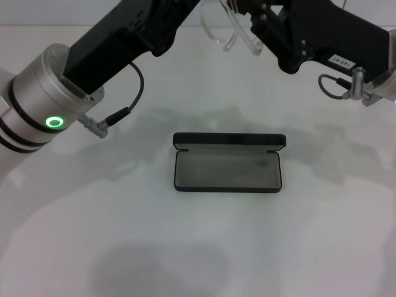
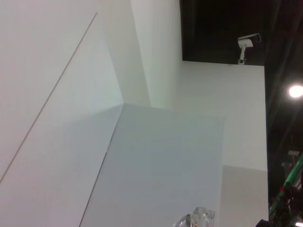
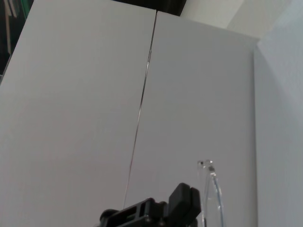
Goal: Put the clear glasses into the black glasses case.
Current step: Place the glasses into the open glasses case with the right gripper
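The black glasses case (image 1: 226, 170) lies open on the white table, grey lining up and nothing in it, its lid standing at the far side. The clear glasses (image 1: 224, 34) hang in the air well behind and above the case, at the top of the head view. My right gripper (image 1: 255, 21) is shut on their right end. Two thin clear arms show beside a black finger (image 3: 184, 201) in the right wrist view. My left gripper (image 1: 180, 11) is raised at the glasses' left end, its tip cut off. A clear piece (image 2: 196, 218) shows in the left wrist view.
The white table (image 1: 198, 247) spreads all round the case. A black cable (image 1: 127, 93) loops from my left wrist above the table, left of the case. Both wrist views look up at white walls.
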### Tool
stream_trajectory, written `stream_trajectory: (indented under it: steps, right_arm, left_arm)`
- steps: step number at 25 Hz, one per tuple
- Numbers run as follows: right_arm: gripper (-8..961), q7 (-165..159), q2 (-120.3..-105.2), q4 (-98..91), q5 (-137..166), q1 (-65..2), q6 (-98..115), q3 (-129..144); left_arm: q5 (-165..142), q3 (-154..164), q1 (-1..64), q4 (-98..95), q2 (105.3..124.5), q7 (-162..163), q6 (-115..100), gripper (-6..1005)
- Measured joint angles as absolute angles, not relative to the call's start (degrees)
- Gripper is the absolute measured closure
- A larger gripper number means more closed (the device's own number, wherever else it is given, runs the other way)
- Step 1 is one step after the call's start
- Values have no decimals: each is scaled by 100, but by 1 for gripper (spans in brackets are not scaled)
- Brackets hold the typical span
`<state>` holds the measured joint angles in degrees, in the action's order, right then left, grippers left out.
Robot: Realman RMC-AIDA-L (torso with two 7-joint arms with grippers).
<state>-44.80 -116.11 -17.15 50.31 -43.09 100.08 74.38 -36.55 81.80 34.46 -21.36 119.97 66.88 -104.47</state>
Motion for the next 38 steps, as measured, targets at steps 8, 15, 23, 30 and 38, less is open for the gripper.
stream_trajectory:
  steps: [8, 15, 23, 30, 38]
  right_arm:
    - [914, -4422, -11611, -1702, 4885, -4271, 10000, 7366]
    - [914, -4399, -11609, -1673, 4756, -4208, 9953, 7287]
    - [914, -4395, -11611, -1695, 4671, -4140, 9943, 7276]
    - [914, -4394, -11613, -1689, 4703, -4177, 9941, 7336]
    - [914, -4395, -11618, -1704, 4715, -4212, 9955, 7509]
  left_arm:
    - [-3687, 8180, 3414, -2135, 11983, 6689, -10435, 942]
    - [-3696, 8206, 3410, -2135, 11979, 6686, -10439, 941]
    - [-3709, 8209, 3407, -2136, 11969, 6688, -10445, 941]
    - [-3709, 8209, 3429, -2136, 11971, 6688, -10442, 941]
    - [-3709, 8209, 3412, -2136, 11971, 6689, -10440, 941]
